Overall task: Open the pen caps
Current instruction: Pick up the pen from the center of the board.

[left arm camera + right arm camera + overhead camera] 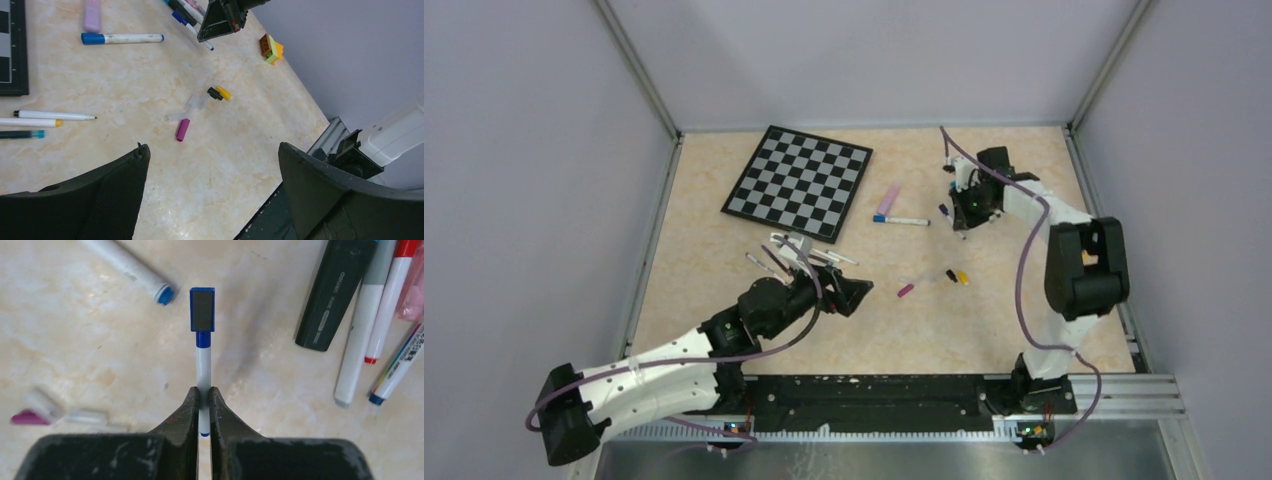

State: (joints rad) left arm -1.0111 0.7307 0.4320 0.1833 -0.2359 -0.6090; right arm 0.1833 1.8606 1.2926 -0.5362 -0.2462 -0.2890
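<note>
My right gripper is shut on a thin white pen. The pen's blue cap, with a dark flat face, points away from the jaws and sits on the pen. In the top view this gripper is just right of the middle of the table. My left gripper is wide open and empty above bare table; in the top view it is near the middle. A magenta cap, a black cap and a yellow cap lie loose ahead of it.
A chessboard lies at the back left, with several pens by its near edge. A blue-capped white marker and a pink highlighter lie mid-table. A black highlighter and other pens lie beside the right gripper. A yellow-orange block sits near the wall.
</note>
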